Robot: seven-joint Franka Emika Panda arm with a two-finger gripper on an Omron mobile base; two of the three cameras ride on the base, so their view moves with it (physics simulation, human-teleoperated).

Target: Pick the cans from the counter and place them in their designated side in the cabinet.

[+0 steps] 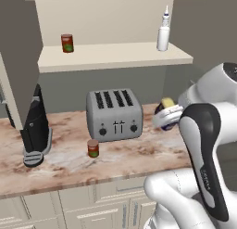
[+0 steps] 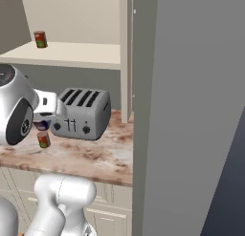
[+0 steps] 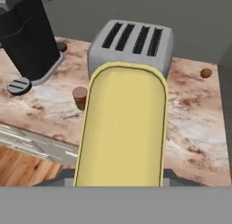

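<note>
The jaws (image 1: 167, 113) pinch the blue can (image 1: 167, 104) by its sides and hold it above the bench (image 1: 139, 151), to the right of the toaster (image 1: 114, 115). In the hand view the can's yellow top (image 3: 122, 128) lies close to the lens, with the toaster beyond it.

A red can (image 1: 93, 148) stands upright on the bench just in front of the toaster's left corner, apart from it. A black coffee machine (image 1: 35, 128) stands at the left end of the bench. A small brown ball (image 3: 206, 73) lies on the bench beside the toaster.

Above, the cabinet (image 1: 115, 33) is open. On its shelf (image 1: 111, 56), a second red can (image 1: 67, 43) stands at the left and a white bottle (image 1: 163, 33) at the right, well apart.
</note>
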